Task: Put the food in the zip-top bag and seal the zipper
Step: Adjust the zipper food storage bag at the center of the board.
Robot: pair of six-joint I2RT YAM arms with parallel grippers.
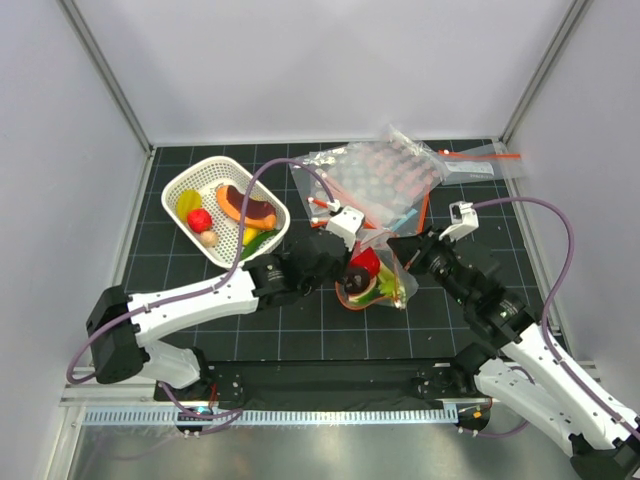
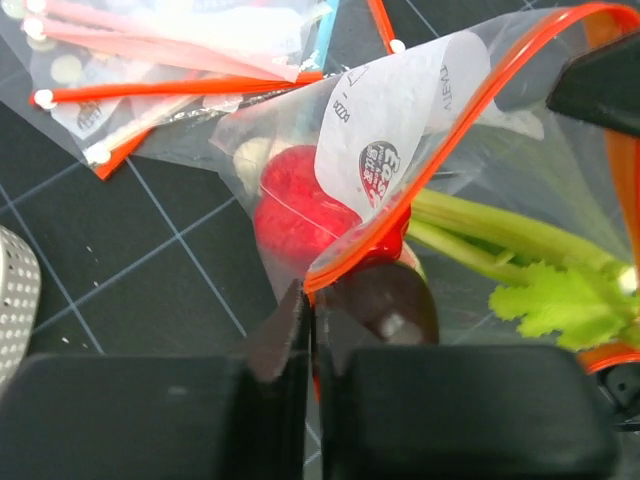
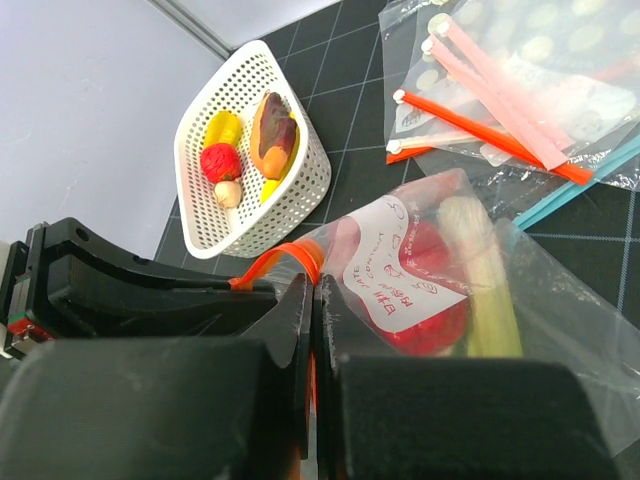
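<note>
The zip-top bag (image 1: 392, 262) lies mid-table, held between both arms, with a white label (image 2: 400, 120) on its side. Food shows through the plastic: a red fruit (image 2: 300, 205) and a long green stalk (image 2: 500, 240) with a leafy end. In the right wrist view the red piece (image 3: 430, 295) and the pale stalk (image 3: 482, 270) lie side by side. My left gripper (image 2: 312, 300) is shut on the orange zipper (image 2: 440, 165) at one end of the mouth. My right gripper (image 3: 318, 290) pinches the same strip from the other side. From above, the left gripper (image 1: 350, 266) and right gripper (image 1: 400, 248) flank the bag.
A white slotted basket (image 1: 180, 185) with several toy foods stands at the back left. A heap of other clear bags (image 1: 385, 175) with orange and blue strips lies behind the held bag. White walls close in the black gridded mat.
</note>
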